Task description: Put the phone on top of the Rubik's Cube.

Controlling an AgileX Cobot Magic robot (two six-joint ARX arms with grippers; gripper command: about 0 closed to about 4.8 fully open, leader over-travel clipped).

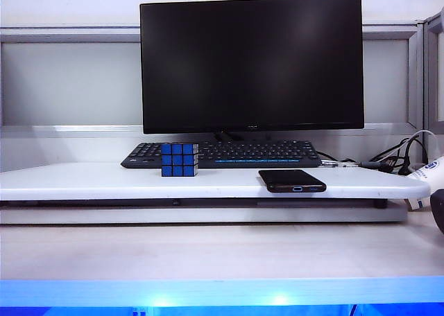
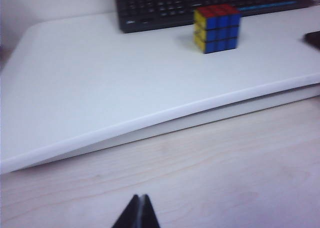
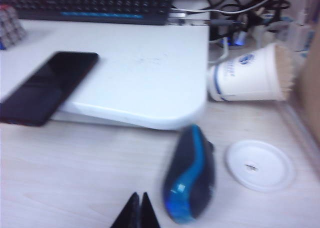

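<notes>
Phone (image 3: 45,88) overhangs shelf (image 3: 150,83); left gripper (image 2: 136,213), right gripper (image 3: 136,211) closed, cropped.

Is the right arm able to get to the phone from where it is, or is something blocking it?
Probably yes. The right gripper sits shut and low over the desk, and the phone overhangs the white board's near edge with bare desk between them. The mouse lies off to the side.

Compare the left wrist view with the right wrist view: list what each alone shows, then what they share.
Only the left wrist view: the Rubik's Cube whole, with red, yellow and blue faces, and the shut left hand.

Only the right wrist view: most of the phone overhanging the white platform's edge, a mouse, a tipped paper cup, a lid, cables, and the shut right hand.

Both: the keyboard, platform and wooden table.
</notes>
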